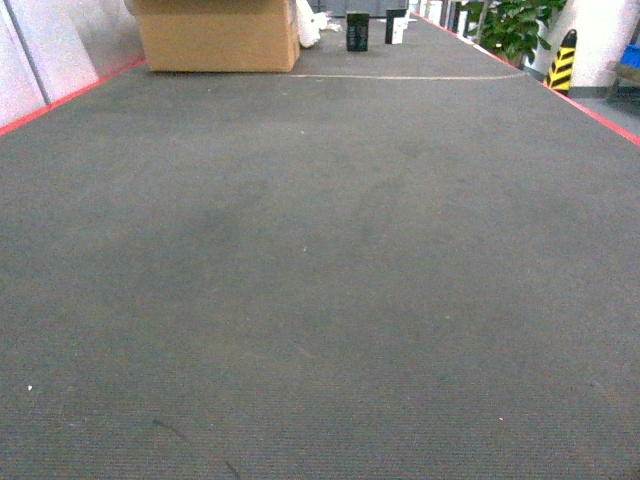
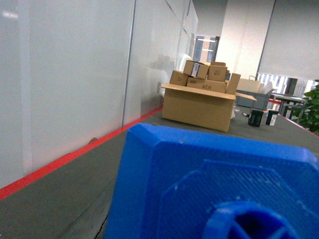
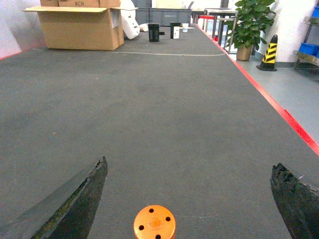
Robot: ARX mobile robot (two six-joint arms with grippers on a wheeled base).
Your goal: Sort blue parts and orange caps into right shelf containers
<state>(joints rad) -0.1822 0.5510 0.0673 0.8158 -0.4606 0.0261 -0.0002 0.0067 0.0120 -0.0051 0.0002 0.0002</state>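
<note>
From the head camera, a long grey surface (image 1: 320, 280) with red edging fills the frame. An open cardboard box (image 1: 215, 35) sits at the upper left, two small black boxes (image 1: 357, 30) stand at top centre, and a potted plant (image 1: 520, 25) and a yellow-and-black striped cone (image 1: 562, 62) lie beyond the right edge. Neither pincer appears here.

In the left wrist view, a blue part (image 2: 214, 184) fills the lower right of the frame, very close to the lens. The left pincer itself is not visible, so whether it grips the part cannot be told. The cardboard box, with smaller boxes stacked inside it, stands at centre.

In the right wrist view, the right pincer (image 3: 189, 199) is spread wide, its dark fingers (image 3: 75, 199) at the lower left and lower right corners. An orange cap (image 3: 154, 222) stands on the surface at bottom centre between them, touching neither.
</note>
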